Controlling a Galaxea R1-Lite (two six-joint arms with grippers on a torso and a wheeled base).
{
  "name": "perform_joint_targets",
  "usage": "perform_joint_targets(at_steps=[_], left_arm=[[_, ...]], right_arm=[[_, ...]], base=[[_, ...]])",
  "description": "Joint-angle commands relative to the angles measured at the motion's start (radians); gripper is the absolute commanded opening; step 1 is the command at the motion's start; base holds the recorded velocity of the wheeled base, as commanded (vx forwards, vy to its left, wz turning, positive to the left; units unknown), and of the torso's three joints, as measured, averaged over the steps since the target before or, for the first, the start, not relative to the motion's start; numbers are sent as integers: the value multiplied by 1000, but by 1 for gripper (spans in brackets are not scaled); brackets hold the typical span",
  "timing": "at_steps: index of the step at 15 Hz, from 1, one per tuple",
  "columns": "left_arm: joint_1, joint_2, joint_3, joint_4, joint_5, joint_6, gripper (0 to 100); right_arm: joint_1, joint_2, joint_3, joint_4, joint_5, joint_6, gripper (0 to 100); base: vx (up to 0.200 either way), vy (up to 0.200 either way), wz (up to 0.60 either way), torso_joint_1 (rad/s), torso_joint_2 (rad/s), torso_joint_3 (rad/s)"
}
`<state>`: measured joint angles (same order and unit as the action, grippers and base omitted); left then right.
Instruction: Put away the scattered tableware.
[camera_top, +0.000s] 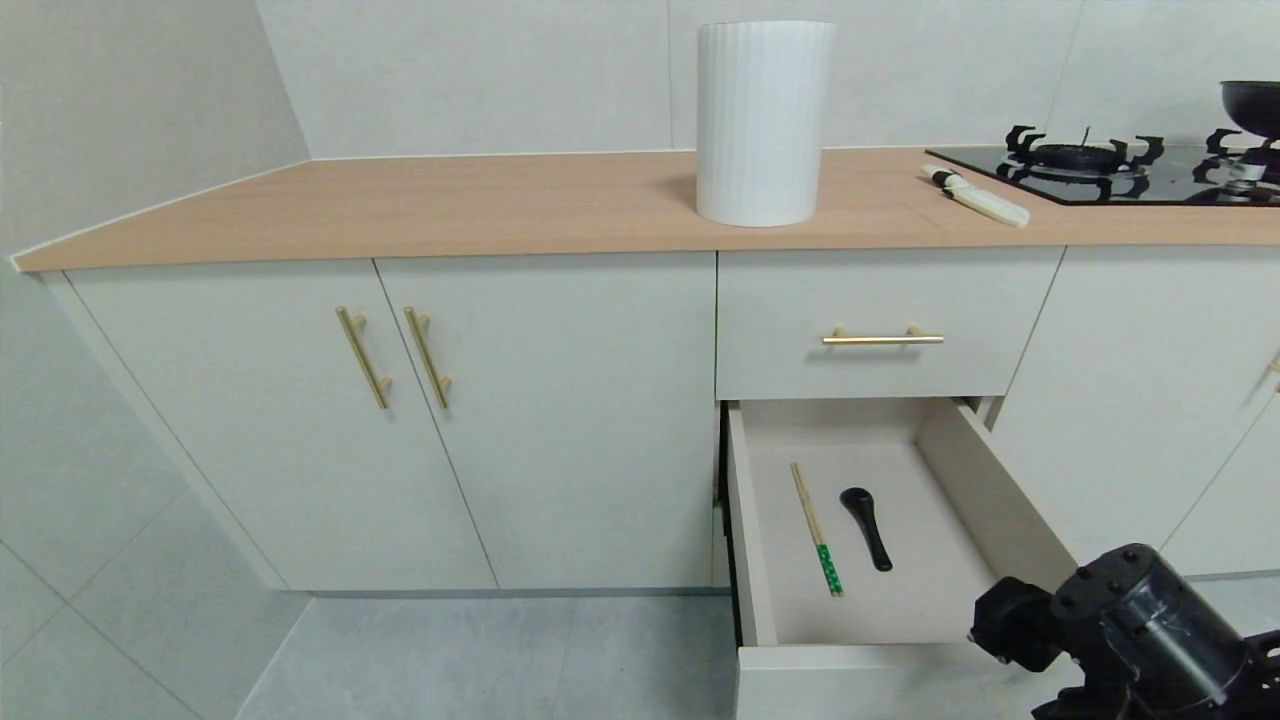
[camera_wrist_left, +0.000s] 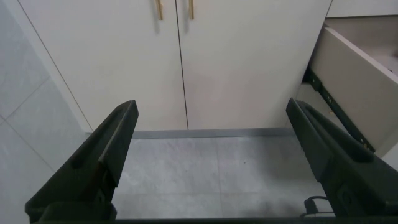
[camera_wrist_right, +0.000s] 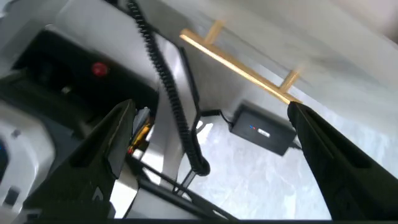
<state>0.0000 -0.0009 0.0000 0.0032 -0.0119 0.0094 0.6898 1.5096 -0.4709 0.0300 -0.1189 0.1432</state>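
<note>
Landmark: open drawer (camera_top: 752, 560), the lower of two in the cabinet run, pulled out toward the robot. All positions below refer to it.
Chopsticks (camera_top: 817, 530): a pair with green-patterned ends, flat on the open drawer's floor, left of its centre and lying front to back.
Black spoon (camera_top: 866, 528): also on the drawer floor, just right of the chopsticks and not touching them, bowl toward the back.
Long pale wrapped item (camera_top: 975, 196): on the countertop (camera_top: 450, 200), above the drawer and to its right, well apart from it. What the wrapper contains cannot be told.
White ribbed cylinder (camera_top: 763, 120): upright on the countertop, directly above the drawer's left side.
Closed drawer (camera_top: 883, 339): directly above the open drawer, with a gold bar handle.
Cabinet doors (camera_top: 400, 420): a shut pair immediately left of the drawer.
Gas hob (camera_top: 1110, 170): set into the countertop up and right of the drawer, beyond the wrapped item.
Left gripper (camera_wrist_left: 211, 109): fingers spread wide with nothing between them. It is low over the floor (camera_wrist_left: 205, 168), left of the drawer, and the drawer's side wall (camera_wrist_left: 354, 68) shows beside it.
Right gripper (camera_wrist_right: 211, 109): fingers likewise apart and empty, aimed at a gold bar handle (camera_wrist_right: 242, 65) on a pale panel.
Right arm (camera_top: 1130, 620): just beside the drawer's front right corner.
</note>
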Motion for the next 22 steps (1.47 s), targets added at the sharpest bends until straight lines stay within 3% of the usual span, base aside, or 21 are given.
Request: perform_joint_targets(at_steps=[1,5,8,12,22], left_arm=[[0,1,0,0,0,0,100],[0,1,0,0,0,0,100],[0,1,0,0,0,0,100],[0,1,0,0,0,0,100],[0,1,0,0,0,0,100]], right_arm=[[-15,86,-28,-13,-51,55,100],[-46,222,-124,-9,-169,225,100],[-73,256,-158,-13,-196,268,100],[-118,259,-172,-53,-199,273,100],[-246,416,-247,-420,-199,179,100]], base=[[0,0,0,0,0,0],[0,0,0,0,0,0],[0,0,0,0,0,0],[0,0,0,0,0,0],[0,0,0,0,0,0]])
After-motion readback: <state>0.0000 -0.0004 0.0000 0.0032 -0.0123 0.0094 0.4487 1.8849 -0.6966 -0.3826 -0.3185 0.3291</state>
